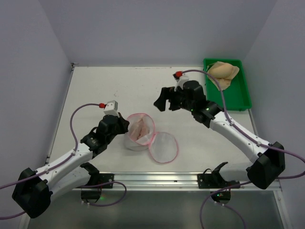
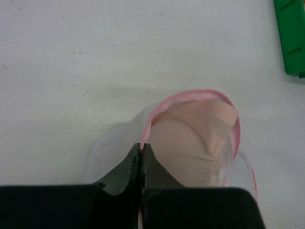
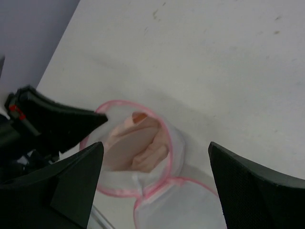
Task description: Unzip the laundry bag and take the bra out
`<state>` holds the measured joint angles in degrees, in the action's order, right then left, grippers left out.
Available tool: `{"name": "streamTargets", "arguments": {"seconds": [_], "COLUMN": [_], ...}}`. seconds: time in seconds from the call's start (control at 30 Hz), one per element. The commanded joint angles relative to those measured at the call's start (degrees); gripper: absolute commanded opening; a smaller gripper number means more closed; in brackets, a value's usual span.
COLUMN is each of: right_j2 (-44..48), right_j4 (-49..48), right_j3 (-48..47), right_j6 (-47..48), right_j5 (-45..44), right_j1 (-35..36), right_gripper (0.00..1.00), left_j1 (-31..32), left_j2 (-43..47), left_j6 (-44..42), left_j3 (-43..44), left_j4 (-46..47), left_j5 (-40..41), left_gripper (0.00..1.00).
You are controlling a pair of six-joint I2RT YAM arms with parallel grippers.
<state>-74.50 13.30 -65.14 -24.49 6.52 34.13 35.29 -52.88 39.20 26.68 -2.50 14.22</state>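
Observation:
The laundry bag [image 1: 136,142] stands open in the middle of the table, its round mesh lid [image 1: 163,147] folded flat to the right. Inside lies the bra [image 1: 141,130], pale pink with padded cups, also seen in the left wrist view [image 2: 190,143] and the right wrist view [image 3: 138,148]. My left gripper [image 1: 125,127] is shut on the bag's pink zip rim [image 2: 148,125] at its left side. My right gripper [image 1: 167,102] hangs open above and behind the bag, touching nothing. In its own view the bag's mouth [image 3: 164,131] lies between the spread fingers [image 3: 76,176].
A green tray [image 1: 243,95] sits at the back right corner with a beige-tan padded garment [image 1: 223,71] in it. The tray's edge [image 2: 290,33] shows in the left wrist view. A metal rail [image 1: 157,177] runs along the table's near edge.

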Motion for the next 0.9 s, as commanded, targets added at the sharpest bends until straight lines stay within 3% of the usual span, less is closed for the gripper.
{"name": "streamTargets", "arguments": {"seconds": [0.0, 0.27, 0.57, 0.87], "right_j2": [-1.17, -11.61, -20.24, -20.07], "right_j4": [1.12, -1.97, -8.11, -15.06], "right_j3": [2.30, -0.84, -2.71, -0.07], "right_j6": [-3.28, -13.55, -16.46, -19.63], "right_j5": [-0.02, -9.13, -11.18, -11.71], "right_j1": [9.10, 22.28, 23.44, 23.44], "right_gripper": [0.93, 0.93, 0.90, 0.87], "left_j1": [-0.22, -0.22, -0.22, -0.13], "left_j2": [2.34, 3.40, 4.37, 3.93], "left_j6": [-0.44, 0.44, 2.02, 4.30], "left_j3": [0.84, -0.04, -1.80, -4.79], "left_j4": [-0.75, -1.54, -0.14, 6.97], "left_j5": [2.83, 2.40, 0.73, -4.63], "left_gripper": [0.00, 0.00, 0.00, 0.00]}}
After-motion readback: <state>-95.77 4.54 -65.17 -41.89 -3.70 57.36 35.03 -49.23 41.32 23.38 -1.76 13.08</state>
